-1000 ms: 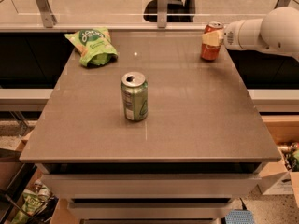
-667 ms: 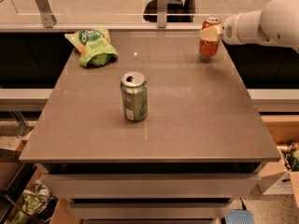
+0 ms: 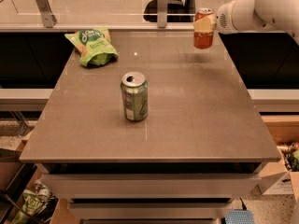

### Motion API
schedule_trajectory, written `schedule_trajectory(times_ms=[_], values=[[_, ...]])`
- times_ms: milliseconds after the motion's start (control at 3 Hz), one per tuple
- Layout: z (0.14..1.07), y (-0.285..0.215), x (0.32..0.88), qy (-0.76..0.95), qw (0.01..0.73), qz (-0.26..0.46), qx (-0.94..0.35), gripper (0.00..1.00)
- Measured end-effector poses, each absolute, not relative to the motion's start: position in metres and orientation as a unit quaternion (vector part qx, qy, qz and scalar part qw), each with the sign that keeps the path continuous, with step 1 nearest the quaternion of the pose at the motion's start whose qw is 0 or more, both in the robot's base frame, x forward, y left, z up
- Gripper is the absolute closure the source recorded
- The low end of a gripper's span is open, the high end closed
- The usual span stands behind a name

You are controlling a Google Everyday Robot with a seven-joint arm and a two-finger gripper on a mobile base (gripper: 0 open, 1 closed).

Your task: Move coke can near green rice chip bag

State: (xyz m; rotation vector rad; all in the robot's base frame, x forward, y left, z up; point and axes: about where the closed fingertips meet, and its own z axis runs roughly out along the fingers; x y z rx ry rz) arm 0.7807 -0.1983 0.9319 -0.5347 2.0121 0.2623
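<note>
The coke can (image 3: 204,28), red-orange with a silver top, hangs upright above the table's far right part, held in my gripper (image 3: 208,24), which comes in from the right on a white arm (image 3: 252,10). The gripper is shut on the can, and a pale finger (image 3: 204,24) crosses the can's front. The green rice chip bag (image 3: 92,45) lies wrinkled on the far left of the brown table (image 3: 187,120), well to the left of the can.
A green soda can (image 3: 134,96) stands upright near the table's middle. A metal rail with posts (image 3: 162,6) runs along the far edge. Boxes and clutter sit on the floor at the lower left (image 3: 28,199) and right (image 3: 285,171).
The gripper has lifted the coke can off the table and carried it a little to the left. The green can and the bag have not moved.
</note>
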Motion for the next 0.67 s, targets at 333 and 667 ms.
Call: schedule_trajectory(times_ms=[333,667], values=[[0.940,-0.181,0.786,0.827,0.494,0.113,-0.244,1.00],[0.945,-0.160,0.794,0.822,0.487,0.122,-0.268,1.00]])
